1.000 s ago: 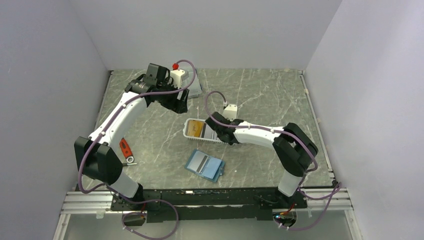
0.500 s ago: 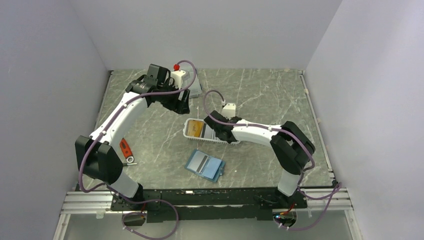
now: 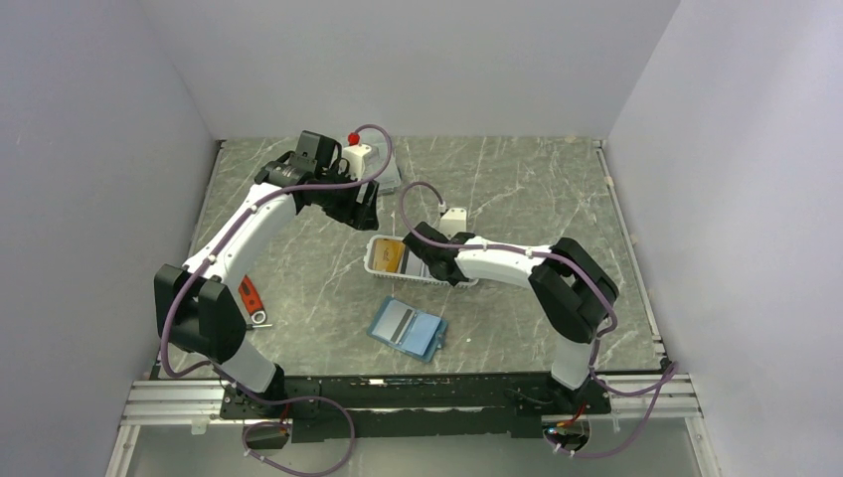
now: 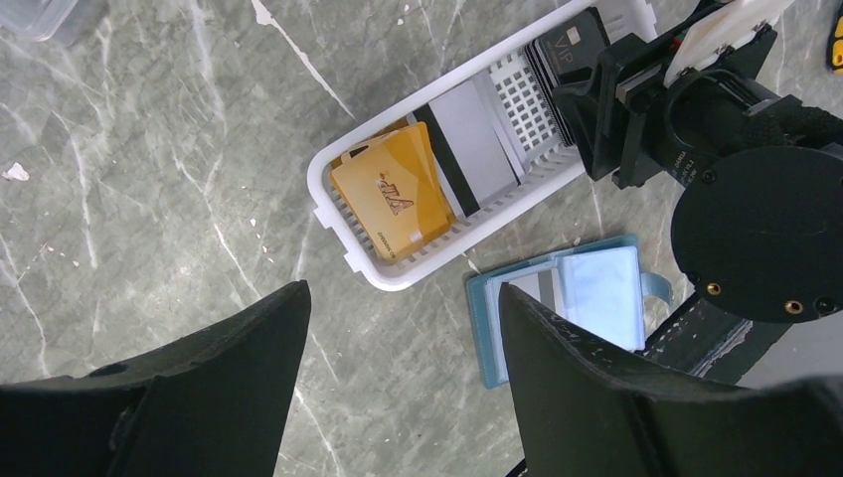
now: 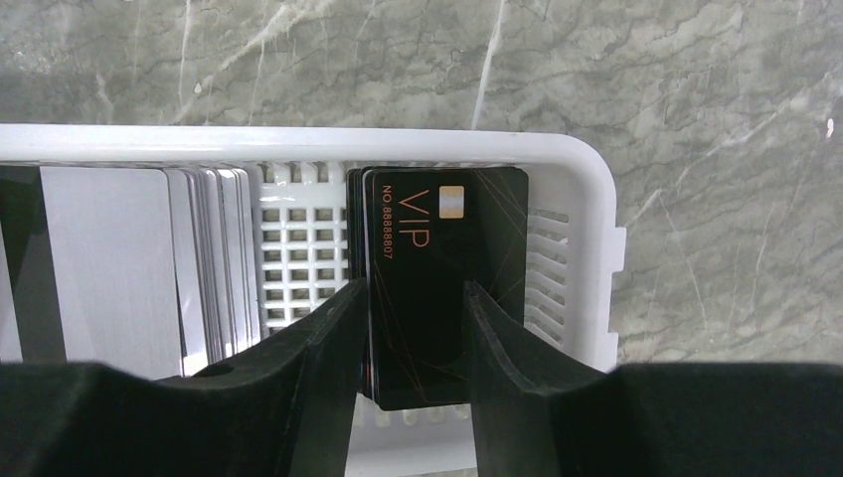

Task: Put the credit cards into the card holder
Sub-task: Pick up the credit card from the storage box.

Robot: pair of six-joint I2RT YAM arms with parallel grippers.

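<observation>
Marble table (image 3: 517, 189); right tool (image 5: 413, 298) spread above black card (image 5: 447, 238) in white basket (image 5: 589, 199).

Glossy black card (image 5: 437, 258), white slatted plastic basket (image 5: 589, 189), smooth veined marble-look table (image 5: 696, 79)

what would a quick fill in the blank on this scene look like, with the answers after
1. The black card seen below the right gripper is lettered ____.
2. The gold card lies in the white ____.
3. The tool lying apart from the cards has a ____ handle.
Missing words: VIP; basket; red.
</observation>
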